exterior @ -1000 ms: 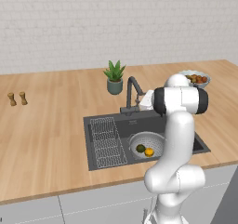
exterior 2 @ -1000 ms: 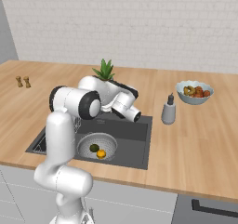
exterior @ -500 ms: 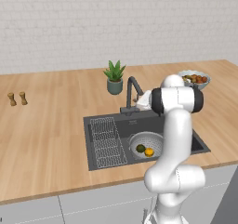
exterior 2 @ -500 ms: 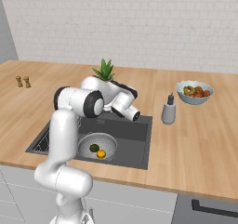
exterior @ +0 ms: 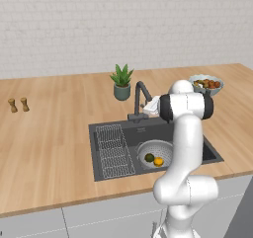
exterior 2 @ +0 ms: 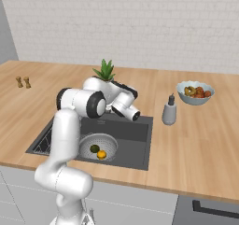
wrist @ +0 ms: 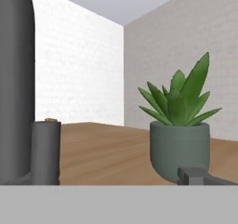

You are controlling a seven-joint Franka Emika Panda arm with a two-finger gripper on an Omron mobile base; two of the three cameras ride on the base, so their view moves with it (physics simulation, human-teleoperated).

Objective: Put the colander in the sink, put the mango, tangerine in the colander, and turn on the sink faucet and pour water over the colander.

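two fruits, the mango (exterior: 148,157) and tangerine (exterior: 158,161), sit in the colander (exterior: 156,152) in the sink (exterior: 123,133). my arm is bent over the basin, hand beside the faucet (exterior: 140,98), fingers (wrist: 197,175) spread wide. since a second ago the hand has edged closer to the faucet.

The white arm rises from the base, bends at a dark elbow joint and reaches forward toward twelve o'clock, the forearm level. The gripper (exterior: 149,105) sits at the end of the wrist, pointing to about ten o'clock in the left base view. One dark fingertip (wrist: 195,175) shows at five o'clock in the hand view; the jaws stand wide apart, holding nothing.
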